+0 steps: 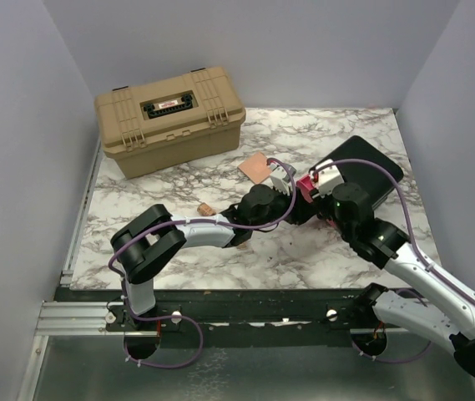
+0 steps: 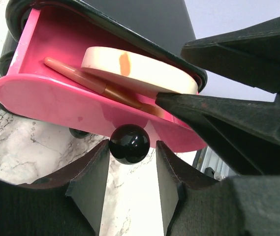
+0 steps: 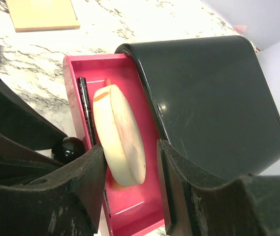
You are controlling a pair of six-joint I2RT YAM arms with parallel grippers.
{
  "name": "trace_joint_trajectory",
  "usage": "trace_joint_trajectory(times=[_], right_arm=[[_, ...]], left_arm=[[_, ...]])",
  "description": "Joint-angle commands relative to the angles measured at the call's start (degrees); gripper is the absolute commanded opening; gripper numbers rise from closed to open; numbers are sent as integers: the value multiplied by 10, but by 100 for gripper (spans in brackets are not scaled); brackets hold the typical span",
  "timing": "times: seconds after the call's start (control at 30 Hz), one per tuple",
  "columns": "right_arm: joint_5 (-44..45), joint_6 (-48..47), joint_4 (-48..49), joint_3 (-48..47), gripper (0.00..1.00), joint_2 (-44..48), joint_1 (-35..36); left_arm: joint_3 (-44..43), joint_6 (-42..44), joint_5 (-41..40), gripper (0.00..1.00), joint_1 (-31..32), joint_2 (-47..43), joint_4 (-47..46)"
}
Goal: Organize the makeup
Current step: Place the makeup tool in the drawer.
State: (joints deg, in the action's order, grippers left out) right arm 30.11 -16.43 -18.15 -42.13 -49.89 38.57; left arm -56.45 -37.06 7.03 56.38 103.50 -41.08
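Note:
The black box's point(image 1: 366, 171) pink drawer point(image 2: 56, 103) stands pulled out. A round peach compact point(image 3: 120, 132) leans on edge inside it, over a slim copper-brown tube point(image 2: 80, 78). My right gripper point(image 3: 130, 152) is open around the compact: the left finger touches it and the right finger stands apart. My left gripper point(image 2: 130, 162) is open at the drawer's black knob point(image 2: 129, 143), which sits between the fingertips with a gap on its right side. A flat square copper-pink compact point(image 1: 255, 165) and a small copper lipstick point(image 1: 206, 208) lie on the marble.
A tan toolbox point(image 1: 169, 117) stands shut at the back left. The black box point(image 3: 213, 98) sits at the right of the marble table point(image 1: 179, 251), close to the right wall. Both arms crowd together at the drawer front.

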Motion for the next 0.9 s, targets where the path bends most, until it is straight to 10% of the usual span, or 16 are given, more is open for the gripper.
trace_joint_trajectory(times=[0.0,0.87], right_arm=[[-30,47,-34,-37,50,19,2],[-127,162,-124,-115,31,-58,-13]], left_arm=[[-9,-3,4,42,3,9,-19],[-8,-4,6,36,3,1,-20]])
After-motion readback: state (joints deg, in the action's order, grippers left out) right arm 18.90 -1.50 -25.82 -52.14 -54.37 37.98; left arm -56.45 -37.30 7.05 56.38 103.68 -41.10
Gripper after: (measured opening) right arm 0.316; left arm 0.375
